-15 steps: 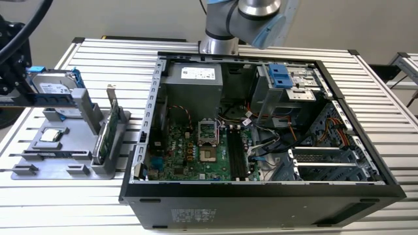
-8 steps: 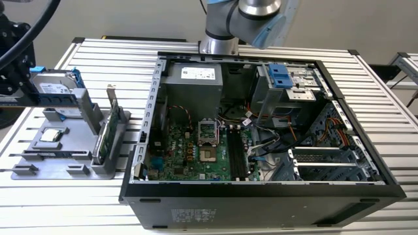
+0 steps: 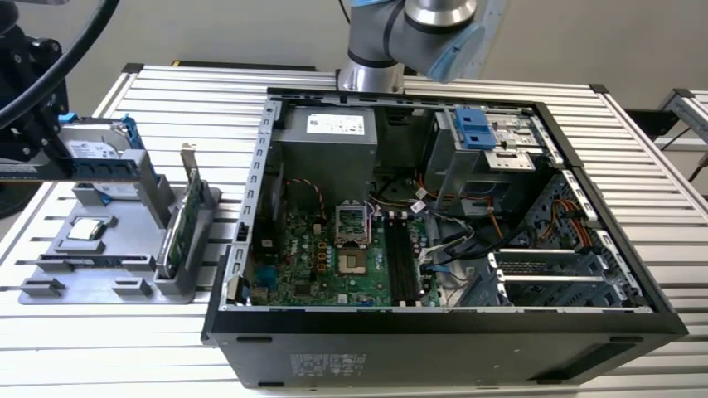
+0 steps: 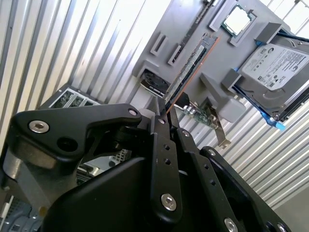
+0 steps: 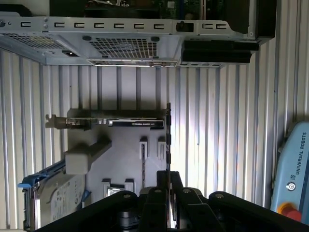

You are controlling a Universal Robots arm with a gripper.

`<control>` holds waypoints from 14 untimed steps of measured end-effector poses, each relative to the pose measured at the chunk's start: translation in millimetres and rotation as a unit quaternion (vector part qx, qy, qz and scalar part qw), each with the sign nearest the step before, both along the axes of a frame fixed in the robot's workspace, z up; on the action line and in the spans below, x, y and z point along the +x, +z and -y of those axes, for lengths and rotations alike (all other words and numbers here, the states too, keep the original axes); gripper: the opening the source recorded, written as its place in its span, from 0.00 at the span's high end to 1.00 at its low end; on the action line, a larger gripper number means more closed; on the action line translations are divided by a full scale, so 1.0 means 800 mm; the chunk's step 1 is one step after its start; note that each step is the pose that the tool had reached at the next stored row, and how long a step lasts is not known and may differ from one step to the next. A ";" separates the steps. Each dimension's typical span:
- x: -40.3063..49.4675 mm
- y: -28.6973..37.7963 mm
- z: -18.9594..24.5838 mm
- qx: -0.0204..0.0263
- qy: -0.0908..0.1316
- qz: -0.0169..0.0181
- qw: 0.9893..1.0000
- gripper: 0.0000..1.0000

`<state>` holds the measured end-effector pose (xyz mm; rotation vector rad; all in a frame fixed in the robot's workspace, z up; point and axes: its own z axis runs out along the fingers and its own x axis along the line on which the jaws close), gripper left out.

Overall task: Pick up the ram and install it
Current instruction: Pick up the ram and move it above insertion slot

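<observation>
The ram (image 3: 98, 168) is a long, narrow green stick with black chips, held level above the grey holder tray (image 3: 66, 257) at the exterior view's left. My gripper (image 3: 25, 166) is shut around its middle. In both wrist views the ram shows edge-on as a thin strip (image 4: 189, 72) (image 5: 168, 137) running out from between my closed gripper (image 4: 167, 118) (image 5: 168, 178). The open computer case (image 3: 575, 249) lies to the exterior view's right, with the green motherboard (image 3: 321, 257) and its long dark memory slots (image 3: 400, 259) facing up.
On the tray stand a silver hard drive with blue rails (image 3: 94, 148) (image 4: 275, 72), a green expansion card with a metal bracket (image 3: 184, 217) (image 5: 125, 123) and a processor chip (image 3: 86, 230) (image 4: 237, 19). The case's wall (image 5: 125, 46) lies beside the tray.
</observation>
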<state>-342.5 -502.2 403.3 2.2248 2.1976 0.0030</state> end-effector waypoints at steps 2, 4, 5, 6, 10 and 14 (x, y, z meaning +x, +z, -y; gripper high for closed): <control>0.002 0.0000 0.0000 0.000 0.000 0.000 1.000 1.00; 0.004 0.0001 0.0000 0.000 0.000 0.000 1.000 1.00; 0.005 0.0000 0.0000 0.000 0.000 0.000 1.000 1.00; 0.006 0.0000 0.0000 0.000 0.000 0.000 1.000 1.00; 0.011 0.0001 0.0000 0.000 0.000 -0.001 1.000 1.00; 0.015 0.0001 0.0000 0.000 0.000 -0.001 1.000 1.00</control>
